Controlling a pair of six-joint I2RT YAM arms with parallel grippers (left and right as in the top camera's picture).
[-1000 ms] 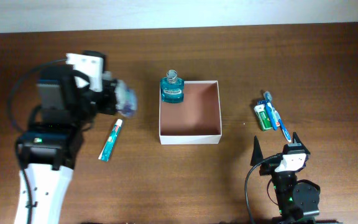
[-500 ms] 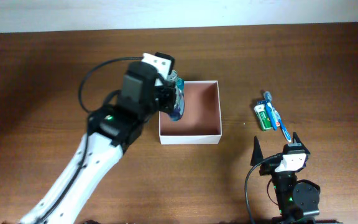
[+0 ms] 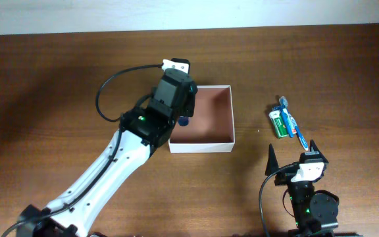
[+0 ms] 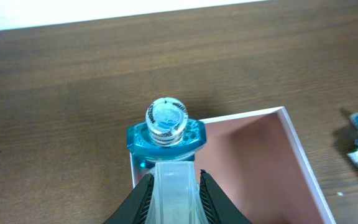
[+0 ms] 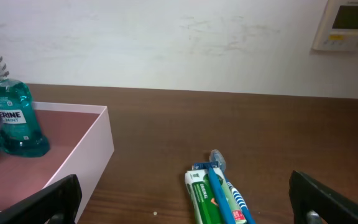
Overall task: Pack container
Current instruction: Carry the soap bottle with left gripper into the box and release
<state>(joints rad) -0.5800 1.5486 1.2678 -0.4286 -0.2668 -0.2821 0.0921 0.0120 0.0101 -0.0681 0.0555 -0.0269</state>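
Note:
The container (image 3: 209, 143) is a square white-walled box with a reddish-brown inside (image 4: 253, 168), also seen in the right wrist view (image 5: 82, 155). A teal mouthwash bottle (image 4: 165, 132) (image 5: 12, 118) stands upright in its back left corner; the left arm hides it from overhead. My left gripper (image 3: 183, 110) (image 4: 174, 190) hangs over the container's left side just in front of the bottle, shut on a pale translucent item (image 4: 174, 196) with a dark blue end (image 3: 184, 120). My right gripper (image 3: 293, 153) (image 5: 183, 186) rests open near the front right, holding nothing.
A green tube (image 3: 278, 124) (image 5: 202, 196), a blue toothbrush (image 3: 293, 125) (image 5: 229, 186) and a blue razor (image 5: 211, 182) lie together right of the container, just ahead of the right gripper. The left arm (image 3: 110, 171) crosses the table's left half.
The left arm has swung right from the table's left side to the container's back left corner, carrying the translucent item. It now hides the mouthwash bottle from above. The right arm has not moved.

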